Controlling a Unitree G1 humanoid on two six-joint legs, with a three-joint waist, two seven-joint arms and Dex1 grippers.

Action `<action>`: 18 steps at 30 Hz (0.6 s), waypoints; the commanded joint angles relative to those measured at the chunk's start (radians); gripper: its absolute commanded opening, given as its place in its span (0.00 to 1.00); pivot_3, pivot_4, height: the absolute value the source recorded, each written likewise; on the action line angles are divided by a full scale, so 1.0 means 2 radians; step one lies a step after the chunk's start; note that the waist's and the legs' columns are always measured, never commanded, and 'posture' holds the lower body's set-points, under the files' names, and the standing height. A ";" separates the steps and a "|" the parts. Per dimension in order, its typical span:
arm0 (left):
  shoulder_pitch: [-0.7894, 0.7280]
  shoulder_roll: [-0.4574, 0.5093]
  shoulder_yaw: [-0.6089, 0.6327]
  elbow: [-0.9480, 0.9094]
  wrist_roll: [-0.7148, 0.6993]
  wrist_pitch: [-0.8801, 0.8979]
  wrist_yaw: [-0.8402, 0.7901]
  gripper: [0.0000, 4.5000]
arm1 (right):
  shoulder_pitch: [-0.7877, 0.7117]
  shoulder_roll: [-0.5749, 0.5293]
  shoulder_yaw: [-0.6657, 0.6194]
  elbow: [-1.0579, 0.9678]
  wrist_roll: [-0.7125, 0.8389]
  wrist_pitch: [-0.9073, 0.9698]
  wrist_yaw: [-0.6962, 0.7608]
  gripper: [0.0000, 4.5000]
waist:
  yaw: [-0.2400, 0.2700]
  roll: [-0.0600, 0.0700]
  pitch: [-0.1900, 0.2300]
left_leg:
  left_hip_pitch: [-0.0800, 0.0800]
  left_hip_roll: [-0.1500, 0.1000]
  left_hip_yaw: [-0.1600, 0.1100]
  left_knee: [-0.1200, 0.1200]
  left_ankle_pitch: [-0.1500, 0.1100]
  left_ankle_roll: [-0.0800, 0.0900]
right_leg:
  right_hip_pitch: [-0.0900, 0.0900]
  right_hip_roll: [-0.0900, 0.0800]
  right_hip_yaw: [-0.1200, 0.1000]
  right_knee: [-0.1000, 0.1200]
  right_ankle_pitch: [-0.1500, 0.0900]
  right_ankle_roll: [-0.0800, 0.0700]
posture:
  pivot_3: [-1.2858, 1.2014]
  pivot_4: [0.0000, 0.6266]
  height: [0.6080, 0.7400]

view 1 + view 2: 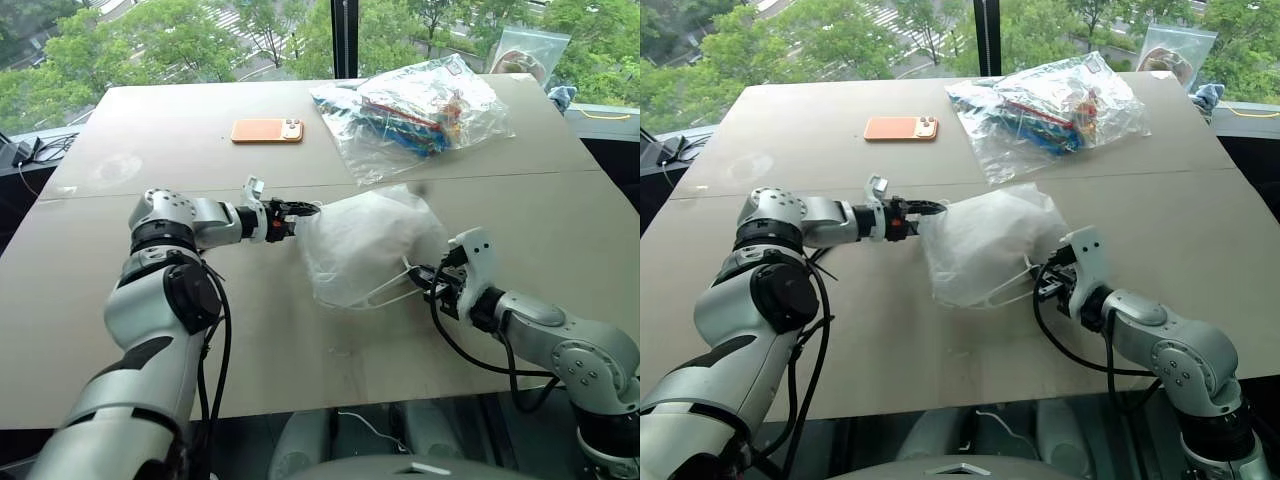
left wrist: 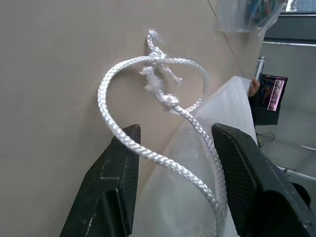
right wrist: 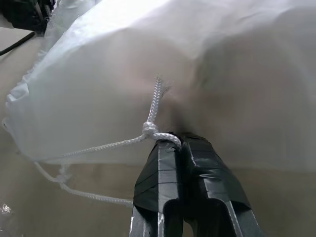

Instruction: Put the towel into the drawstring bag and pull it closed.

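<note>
1. The right end effector (image 1: 432, 278) is sitting nearest the robot, at the near right end of the drawstring bag (image 1: 365, 245). Its fingers are pressing fully together, and the wrist view shows them pinching a white cord (image 3: 153, 129) at a knot, just off the bag's fabric.
2. The drawstring bag is lying puffed up on the counter (image 1: 150, 130), between the two arms. Its long axis is running roughly from the left end effector down towards the right one.
3. The towel is not showing anywhere; judging by the bag's bulge, it is probably already inside, though the fabric is hiding it.
4. The left end effector (image 1: 297, 211) is moving at the bag's far left end, jaws standing partly open. Its wrist view shows a knotted cord loop (image 2: 148, 98) running across the gap between the fingers (image 2: 116, 182), not yet clamped.
5. The coming move seems to be turning on this: the two cords are leaving opposite ends of the bag, so closing the left jaws and drawing the arms apart along that axis should be cinching the mouth.
6. Farther back, a clear plastic bag (image 1: 420, 110) and an orange phone (image 1: 266, 131) are lying well clear.
</note>
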State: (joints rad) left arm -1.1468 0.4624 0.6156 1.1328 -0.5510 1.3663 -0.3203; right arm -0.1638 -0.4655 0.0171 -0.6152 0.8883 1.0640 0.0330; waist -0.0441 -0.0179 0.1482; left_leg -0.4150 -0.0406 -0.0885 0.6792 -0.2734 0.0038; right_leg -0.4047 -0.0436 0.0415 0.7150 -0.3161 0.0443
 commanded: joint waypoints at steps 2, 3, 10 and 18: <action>-0.007 -0.014 0.020 0.018 -0.006 -0.054 0.042 0.51 | 0.001 -0.001 -0.020 -0.027 0.002 0.002 0.001 0.00 | 0.003 0.000 0.000 | 0.000 0.000 0.000 0.000 0.000 0.000 | 0.000 0.000 0.000 0.000 0.000 0.000 | 0.52 0.24 1.00; -0.006 -0.018 0.027 0.021 -0.010 -0.068 0.051 0.43 | 0.002 -0.001 -0.021 -0.028 0.002 0.003 0.001 0.00 | 0.004 0.000 -0.001 | 0.000 0.000 0.000 0.000 0.000 0.000 | 0.001 0.000 0.000 0.000 0.000 0.000 | 0.52 0.24 1.00; -0.001 -0.018 0.091 0.023 -0.058 -0.118 0.100 0.01 | 0.008 0.000 -0.030 -0.032 -0.001 0.007 0.001 0.00 | 0.003 0.000 -0.001 | 0.000 0.000 -0.001 0.001 0.000 0.000 | 0.001 -0.001 0.000 0.000 0.000 0.000 | 0.52 0.24 1.00; 0.046 -0.043 0.022 -0.099 -0.051 -0.133 0.032 0.13 | 0.003 -0.002 -0.033 -0.023 -0.009 0.005 0.011 0.00 | 0.001 0.000 -0.001 | 0.000 0.000 0.000 0.001 0.000 0.000 | 0.001 0.000 0.000 0.000 0.000 0.000 | 0.52 0.24 1.00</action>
State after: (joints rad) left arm -1.0540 0.3766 0.6770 0.9928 -0.6485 1.1055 -0.2267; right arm -0.1464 -0.4655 -0.0196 -0.6390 0.8698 1.0846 0.0418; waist -0.0422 -0.0181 0.1465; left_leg -0.4149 -0.0411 -0.0894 0.6812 -0.2733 0.0038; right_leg -0.4035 -0.0446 0.0412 0.7152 -0.3159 0.0447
